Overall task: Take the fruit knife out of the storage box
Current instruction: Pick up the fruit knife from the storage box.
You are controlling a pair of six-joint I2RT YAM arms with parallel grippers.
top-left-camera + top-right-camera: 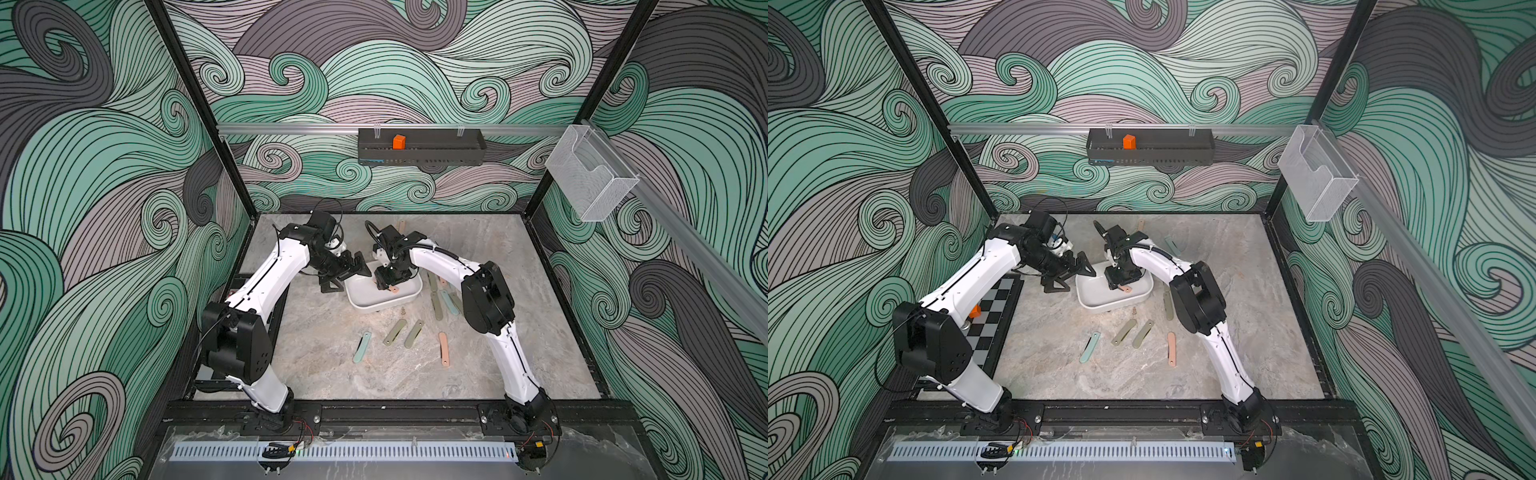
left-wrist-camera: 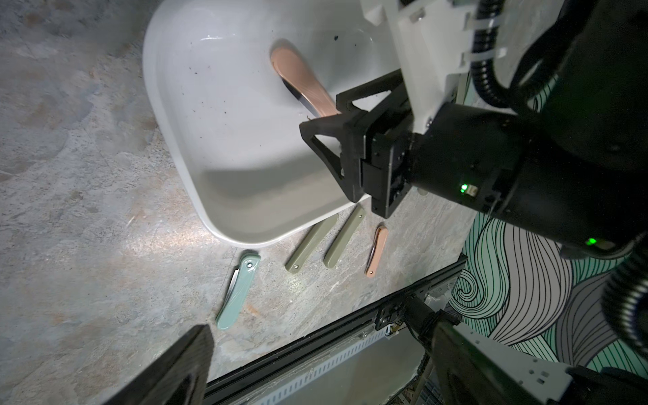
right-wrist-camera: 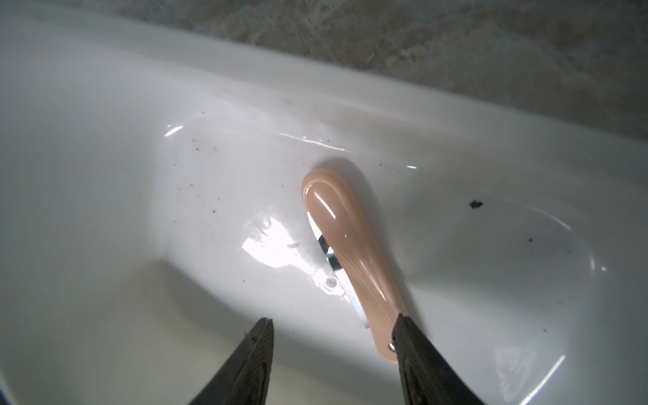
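- Right end effector (image 3: 333,322), released, straddles pivot end of fruit knife (image 3: 345,252) in storage box (image 3: 105,157).
- Knife looks light, stiff, slick: pinch across handle mid-length.
- Left end effector (image 1: 348,279), released, at box's nine o'clock.

The left arm (image 1: 266,284), based at seven o'clock in both top views, and the right arm (image 1: 515,357), at five o'clock, wear glossy white shells between black joint housings. Black cables loop at the wrists; red wires show at the bases. The right gripper (image 3: 331,321) has matt black, wedge-shaped fingers.
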